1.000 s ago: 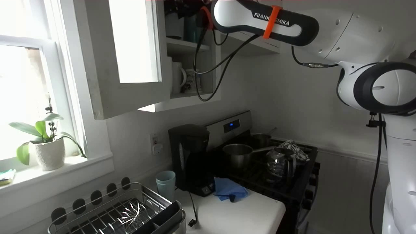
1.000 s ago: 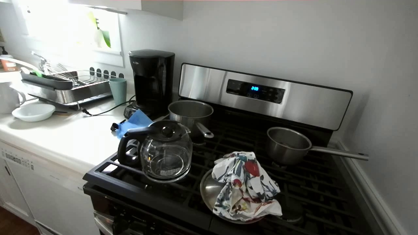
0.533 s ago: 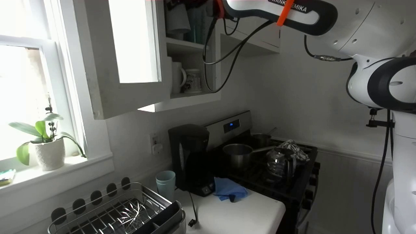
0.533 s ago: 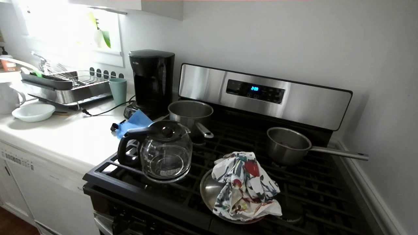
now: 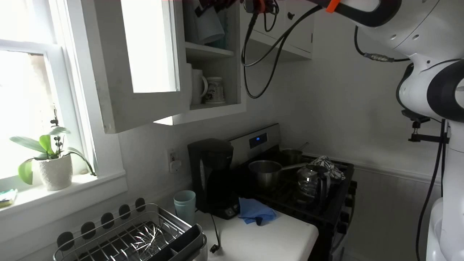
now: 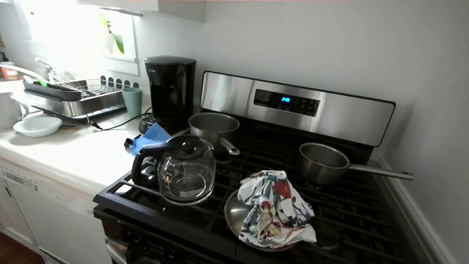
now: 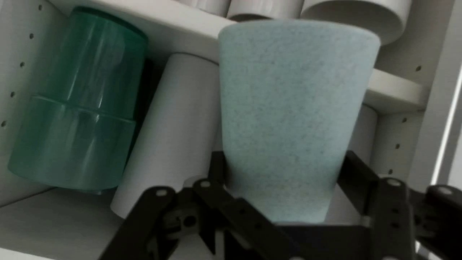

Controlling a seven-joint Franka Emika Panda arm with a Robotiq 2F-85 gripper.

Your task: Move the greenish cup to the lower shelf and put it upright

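The greenish cup (image 7: 296, 115) is clamped in the gripper (image 7: 285, 170), tilted, its wide end lower. The grasping is judged done; the lower shelf (image 5: 201, 106), below the gripper, is not yet reached: lowering, turning upright and releasing are left.

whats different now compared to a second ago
In an exterior view, the arm has moved to the right, bringing the cup along, more tilted than before, wide end down. The gripper holds the cup; nothing was visibly let go. The mugs, coffee maker, carafe and blue cloth stayed put.
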